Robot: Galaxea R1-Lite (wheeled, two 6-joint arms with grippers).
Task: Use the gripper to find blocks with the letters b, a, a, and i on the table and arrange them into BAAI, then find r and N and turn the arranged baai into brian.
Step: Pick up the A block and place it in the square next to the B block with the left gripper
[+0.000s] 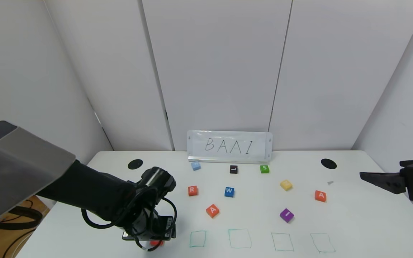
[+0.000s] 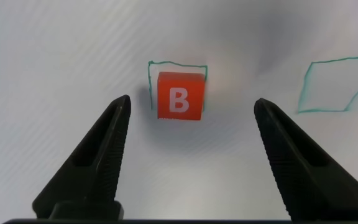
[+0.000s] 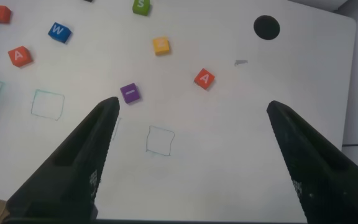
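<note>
**B Block Placed in First Square; First A Block Is Next**

Step in hand: I am releasing the B block (image 2: 179, 95) at the left end of the drawn row. In the left wrist view the block sits flat on the table (image 1: 353, 222), letter up, inside a teal square (image 2: 178, 87), slightly toward one edge of the outline. The left tool (image 2: 188, 134) stands over it with both fingers spread wide and clear of the block on either side; nothing is gripped. In the head view this tool is at the near left of the table, and only a sliver of the red block shows beneath it.

The right tool (image 1: 366, 176) is parked at the right edge of the table, fingers wide apart and empty.

Remaining task items:
- Near A block (image 1: 212, 210): left of centre, just far of the empty squares.
- Second A block (image 1: 320, 195): on the right side.
- Purple I block (image 1: 286, 215): near right, just far of the third empty square.
- R block (image 1: 192, 190): left of centre, beside the blue W block (image 1: 229, 191).

Four teal squares to the right of the B remain empty. I judge the task at its first letter of four.

Next move, as I judge it: lift the left tool straight up so the fingers do not nudge the B, travel to the near A block, align the fingers with two opposite faces, close, and set it in the first empty square (image 1: 198, 239).
</note>
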